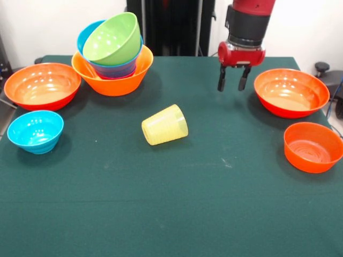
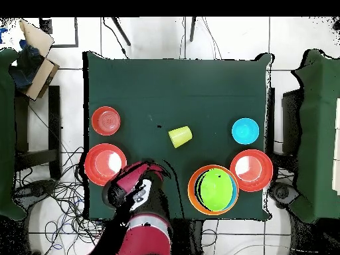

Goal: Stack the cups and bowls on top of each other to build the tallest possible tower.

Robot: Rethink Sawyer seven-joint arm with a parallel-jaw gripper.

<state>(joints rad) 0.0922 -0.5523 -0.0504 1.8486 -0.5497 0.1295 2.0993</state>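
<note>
The tower stands at the far left: a large light-orange bowl holding nested blue and magenta bowls, with a lime green bowl tilted on top. It also shows in the overhead view. The pale-yellow cup lies on its side at the table's middle, and shows in the overhead view. My gripper hangs open and empty above the cloth at the far right. It is just left of a red-orange bowl and well apart from the cup.
A second red-orange bowl and a small cyan bowl sit at the left edge. A small orange bowl sits at the right edge. The dark green cloth covers the table.
</note>
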